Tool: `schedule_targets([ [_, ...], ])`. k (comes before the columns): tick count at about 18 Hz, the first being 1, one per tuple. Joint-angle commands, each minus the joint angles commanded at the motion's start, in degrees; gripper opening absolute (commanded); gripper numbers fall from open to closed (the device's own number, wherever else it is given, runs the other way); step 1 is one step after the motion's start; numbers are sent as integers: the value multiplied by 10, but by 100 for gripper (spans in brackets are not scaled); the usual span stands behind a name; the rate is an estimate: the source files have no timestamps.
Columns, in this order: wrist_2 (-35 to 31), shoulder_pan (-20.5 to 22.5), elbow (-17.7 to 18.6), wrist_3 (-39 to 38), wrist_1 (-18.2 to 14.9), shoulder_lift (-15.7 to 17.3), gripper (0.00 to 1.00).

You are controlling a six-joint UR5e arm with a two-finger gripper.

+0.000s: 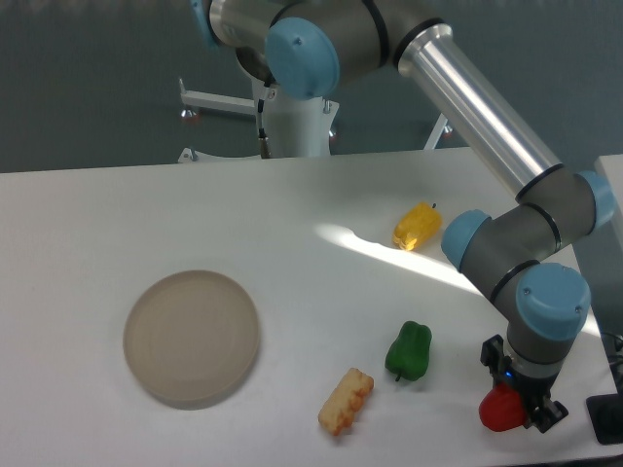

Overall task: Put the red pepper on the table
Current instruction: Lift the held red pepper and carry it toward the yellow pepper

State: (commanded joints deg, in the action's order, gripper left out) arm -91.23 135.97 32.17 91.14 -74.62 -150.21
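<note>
Gripper (514, 404) pinching red pepper (501, 413) low over table (292, 214), right of green pepper (409, 350).

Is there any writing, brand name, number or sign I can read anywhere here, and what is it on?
None: no readable text shows in this view.
The arm has plain silver tubes and blue caps, with no visible logo.
The hand, down at the red pepper, shows only a small blue light, no label.
The green pepper, yellow pepper, beige plate and white table are unmarked.
</note>
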Motion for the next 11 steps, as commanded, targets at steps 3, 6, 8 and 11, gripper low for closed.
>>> schedule_targets([
  [3,-1,-3,4,1,-1,5,61],
  [6,0,-8,17,1,-5,24,61],
  [8,1,-12,39,-3,-10,43,61],
  [11,4,-13,79,-13,-12,81,61],
])
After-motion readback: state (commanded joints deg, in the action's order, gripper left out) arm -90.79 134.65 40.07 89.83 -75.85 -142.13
